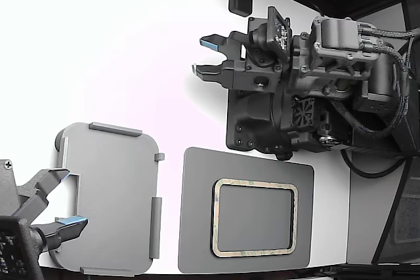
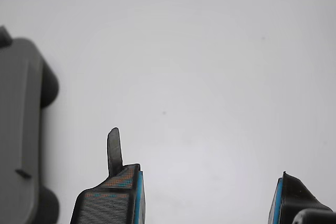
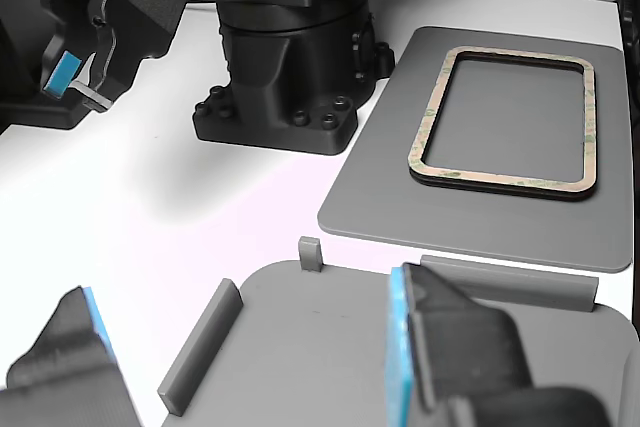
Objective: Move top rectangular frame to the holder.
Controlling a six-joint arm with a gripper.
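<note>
still untouched, the frame (image 1: pixel 255 217) lies flat on the dark mat (image 1: pixel 197 227) at the near right of the exterior view, its tan border ringing a dark centre. whether more frames are stacked under it is hard to tell, though the other view shows a dark edge beneath the tan one. the holder (image 1: pixel 111 195) sits just left of the mat, apart from it, with nothing in it and raised tabs along its edges.

the gripper (image 2: pixel 207 198) rides on the arm at the near left, low over the holder's left edge, jaws apart with nothing between them; its blue pads (image 2: pixel 139 195) face each other across bare white table. a second arm (image 1: pixel 302 90) stands at the far right with its own jaws parted.

to do the step well, i judge the gripper should cross right to the frame, come down square over one thin border and pinch only the top layer, lifting level so nothing below drags.

the wrist view shows neither frame nor mat, only a slice of the holder. both near fingers are cut off in the other view.
</note>
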